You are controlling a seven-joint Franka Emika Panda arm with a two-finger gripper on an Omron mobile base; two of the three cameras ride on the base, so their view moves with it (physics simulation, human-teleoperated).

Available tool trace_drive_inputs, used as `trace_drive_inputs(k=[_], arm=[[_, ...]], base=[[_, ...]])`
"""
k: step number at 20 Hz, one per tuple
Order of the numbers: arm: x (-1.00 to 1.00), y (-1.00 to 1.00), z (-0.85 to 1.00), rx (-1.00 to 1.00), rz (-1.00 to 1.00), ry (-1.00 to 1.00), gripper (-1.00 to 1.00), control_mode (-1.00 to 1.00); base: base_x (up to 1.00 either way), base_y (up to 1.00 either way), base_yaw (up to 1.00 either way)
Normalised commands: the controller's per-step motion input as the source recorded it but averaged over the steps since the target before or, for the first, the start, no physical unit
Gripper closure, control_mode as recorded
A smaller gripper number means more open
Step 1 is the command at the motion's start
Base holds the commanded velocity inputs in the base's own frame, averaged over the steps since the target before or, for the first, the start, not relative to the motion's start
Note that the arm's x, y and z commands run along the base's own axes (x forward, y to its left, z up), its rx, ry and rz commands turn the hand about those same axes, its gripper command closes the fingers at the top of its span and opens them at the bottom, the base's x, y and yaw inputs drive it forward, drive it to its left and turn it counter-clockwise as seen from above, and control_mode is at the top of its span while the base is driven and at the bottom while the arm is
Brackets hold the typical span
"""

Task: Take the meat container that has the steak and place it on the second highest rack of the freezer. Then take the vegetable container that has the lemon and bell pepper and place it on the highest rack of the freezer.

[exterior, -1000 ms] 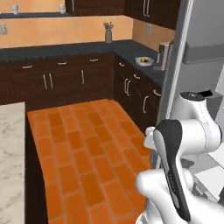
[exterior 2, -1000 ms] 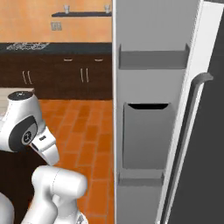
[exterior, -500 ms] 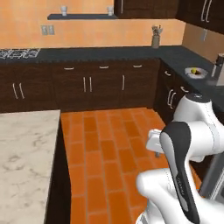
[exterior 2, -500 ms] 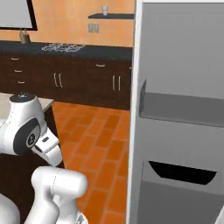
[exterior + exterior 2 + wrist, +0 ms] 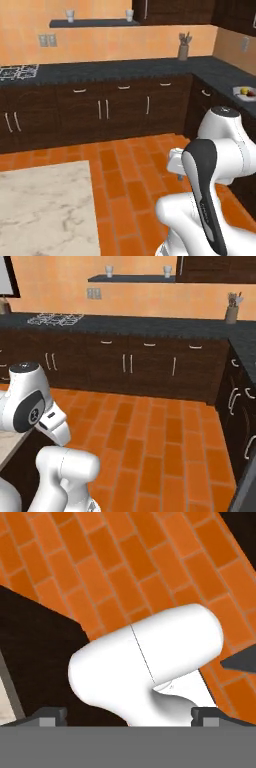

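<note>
Base has swung left, freezer gone from frame. Vegetable container [image 5: 246, 93] with lemon [image 5: 244, 90] sits on the dark counter's [image 5: 220, 70] right end. Gripper [image 5: 129, 714] jaws wide, empty, over open brick floor [image 5: 150, 431] beside the marble island [image 5: 45, 210] edge.

Both base views look forward from behind the white arm across the orange brick-tiled floor [image 5: 130, 165] to the same run of dark wooden cabinets [image 5: 135, 363] under the black countertop [image 5: 115, 70] and dark wall shelf [image 5: 132, 278], while the hand view points steeply down, high over that floor.
</note>
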Motion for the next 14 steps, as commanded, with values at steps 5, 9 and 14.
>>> trace_drive_inputs(k=[5, 9, 14], arm=[[0.0, 0.0, 0.0, 0.0, 0.0, 0.0, -1.0, 1.0], [0.0, 0.0, 0.0, 0.0, 0.0, 0.0, -1.0, 1.0], [0.0, 0.0, 0.0, 0.0, 0.0, 0.0, -1.0, 1.0]], base=[[1.0, 0.01, -0.48], [1.0, 0.0, -0.55], [1.0, 0.0, -0.51]])
